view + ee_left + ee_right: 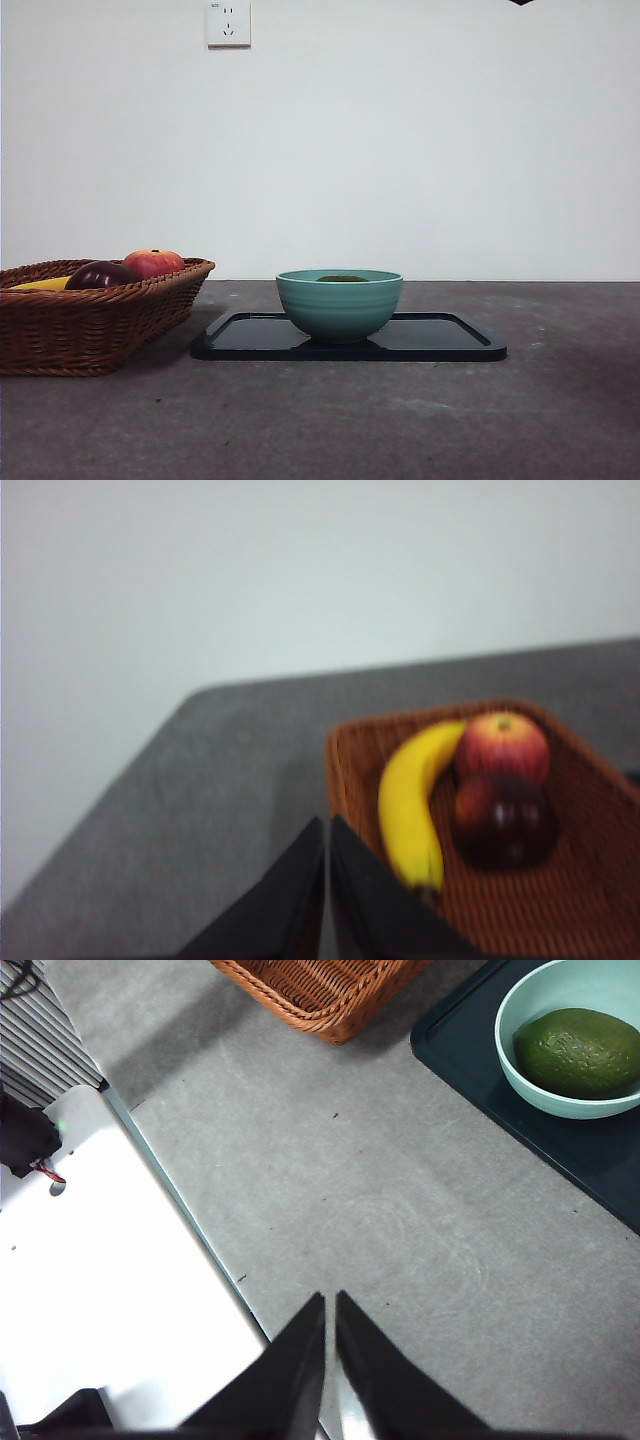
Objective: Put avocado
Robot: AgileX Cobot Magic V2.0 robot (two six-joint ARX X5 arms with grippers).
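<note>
The table (560, 420) carries a wicker basket (90, 320) at its left edge and a dark tray (450, 345) near its middle, with a teal bowl (339, 303) standing on the tray. The avocado (580, 1052) lies on its side inside that bowl, long axis roughly level and running across the bowl. Both claws sit well apart from it with jaws pressed together and empty, the right gripper (330, 1305) judged nearer, the left gripper (327, 830) by the basket.

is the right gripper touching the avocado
Apart. The right wrist view shows the right gripper over bare table, with a wide stretch of grey surface between it and the avocado, which lies in the green bowl.
</note>
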